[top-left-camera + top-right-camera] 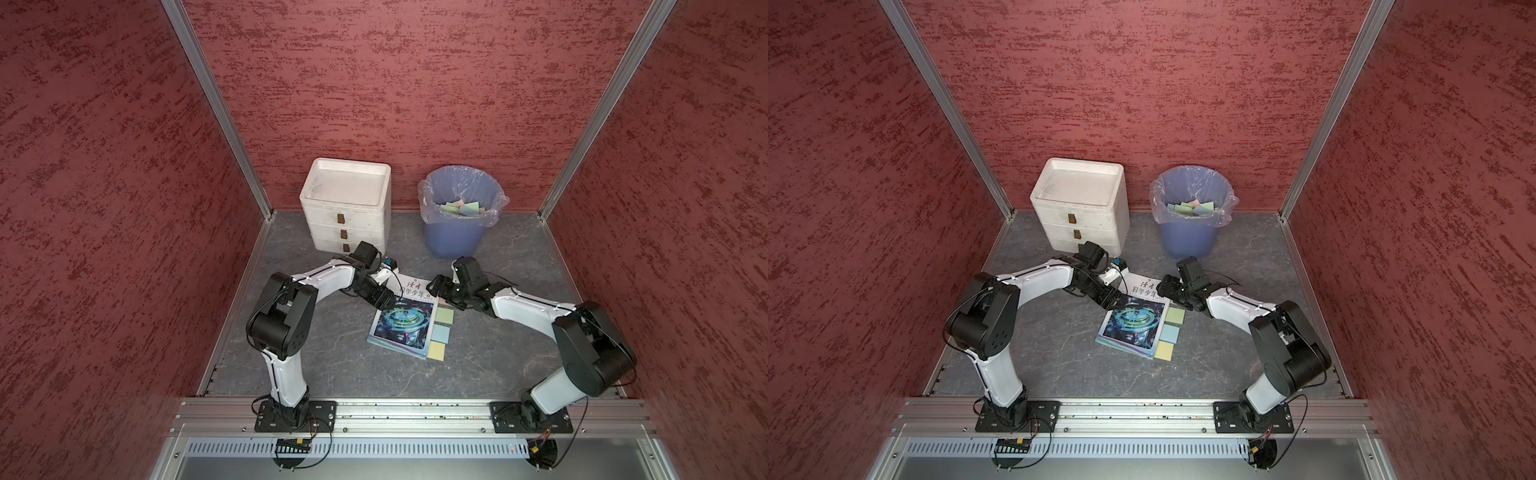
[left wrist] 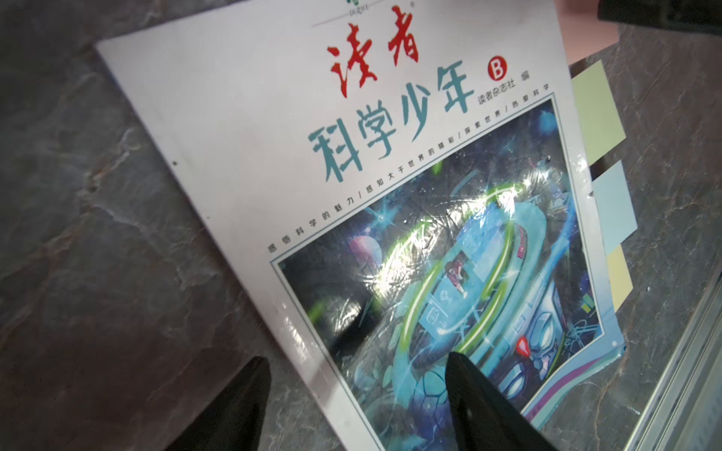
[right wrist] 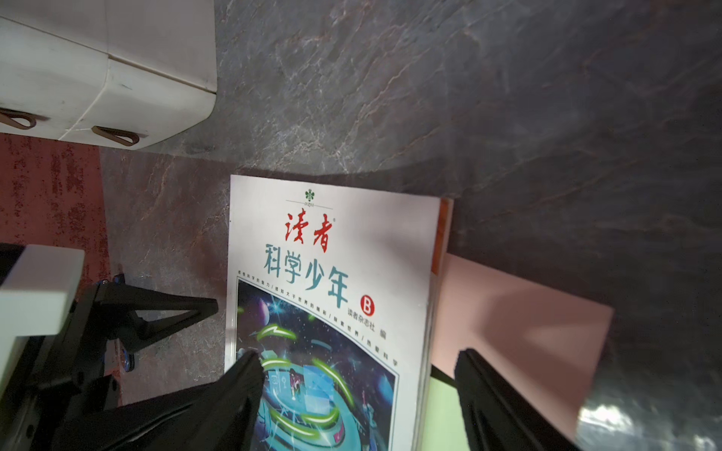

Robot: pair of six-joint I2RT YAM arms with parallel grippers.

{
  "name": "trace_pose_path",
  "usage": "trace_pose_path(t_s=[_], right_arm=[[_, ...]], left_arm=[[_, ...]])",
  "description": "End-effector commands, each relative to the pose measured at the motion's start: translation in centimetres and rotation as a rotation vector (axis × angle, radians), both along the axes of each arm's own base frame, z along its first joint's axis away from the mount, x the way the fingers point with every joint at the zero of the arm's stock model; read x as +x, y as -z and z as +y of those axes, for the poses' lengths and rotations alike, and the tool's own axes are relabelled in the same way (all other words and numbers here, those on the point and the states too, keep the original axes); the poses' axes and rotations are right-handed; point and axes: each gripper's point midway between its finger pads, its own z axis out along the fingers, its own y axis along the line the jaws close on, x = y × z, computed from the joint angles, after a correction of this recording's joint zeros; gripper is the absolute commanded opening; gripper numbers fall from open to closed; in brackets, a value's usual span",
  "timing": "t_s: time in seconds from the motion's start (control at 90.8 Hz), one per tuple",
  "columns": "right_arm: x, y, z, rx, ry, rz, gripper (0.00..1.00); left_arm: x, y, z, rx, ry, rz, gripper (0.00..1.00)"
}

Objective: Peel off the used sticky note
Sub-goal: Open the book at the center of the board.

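Though closed, one magazine (image 1: 401, 324), four notes (image 2: 611, 207)

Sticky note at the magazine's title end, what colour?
The sticky note is pink; clearest in the right wrist view, poking out from the magazine.

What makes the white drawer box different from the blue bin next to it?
The white drawer box is square-cornered; the blue bin is round. The drawer box has three stacked drawers with brown handles; the bin is open on top and lined with a clear bag. The bin shows colourful paper notes inside; what the drawers hold is hidden. Both stand upright by the back wall, on the grey table.
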Motion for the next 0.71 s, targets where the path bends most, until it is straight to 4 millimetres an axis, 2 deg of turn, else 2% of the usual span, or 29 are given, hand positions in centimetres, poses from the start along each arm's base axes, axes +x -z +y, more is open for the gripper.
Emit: trace_pose_path(t_s=[0.0,0.198,0.331,0.507,0.694], right_arm=[[1.2,-0.9,1.0,0.028,-0.011,-0.033,0.82],[1.7,0.4,0.6,0.013,0.011,-0.008,0.81],[1.9,1.1,0.8,0.028,0.02,0.003,0.8],[2.4,0.9,2.0,0.083,-0.005,-0.001,0.78],[2.2,-0.2,3.2,0.135,-0.043,-0.021,0.76]], left_arm=[[0.4,0.3,0.1,0.04,0.022,-0.004,0.67],[0.4,1.2,0.5,0.089,0.042,-0.012,0.56],[0.0,1.6,0.5,0.107,0.062,-0.008,0.53],[-0.3,2.2,0.7,0.131,0.084,-0.002,0.51],[-0.8,2.4,0.6,0.134,0.117,0.002,0.5]])
